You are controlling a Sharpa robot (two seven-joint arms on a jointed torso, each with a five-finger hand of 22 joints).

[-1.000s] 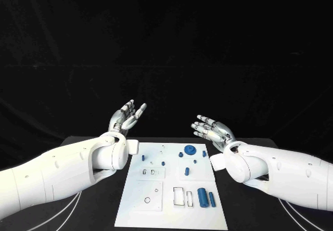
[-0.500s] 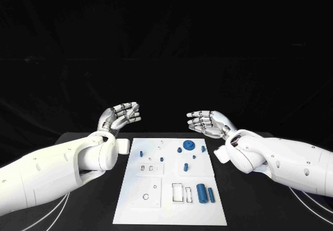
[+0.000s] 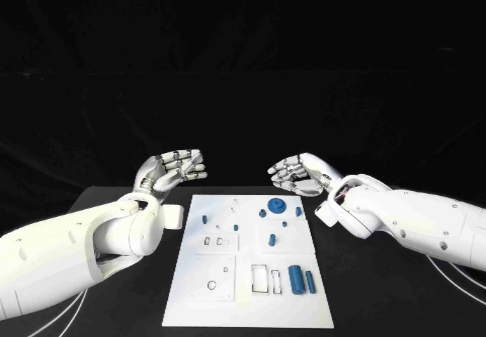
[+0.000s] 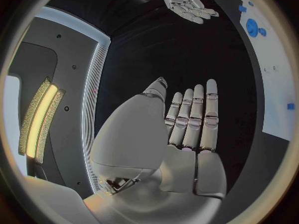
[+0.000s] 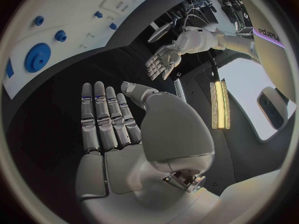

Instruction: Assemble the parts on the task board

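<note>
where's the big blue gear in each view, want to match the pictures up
Head view: the blue gear sits near the far edge of the task board, between the two hands.
Left wrist view: the gear lies on the board strip beside the right hand.
Right wrist view: the gear lies on the board.
Shared landmark: the white task board.

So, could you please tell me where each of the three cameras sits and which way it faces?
Head view: on the robot's head, looking down at the task board; both white arms show, left hand and right hand raised beyond the board.
Left wrist view: behind the left hand, facing along its straight fingers; the right hand shows farther off.
Right wrist view: behind the right hand, facing the left hand.
Shared: all three views show the blue gear on the board.
</note>
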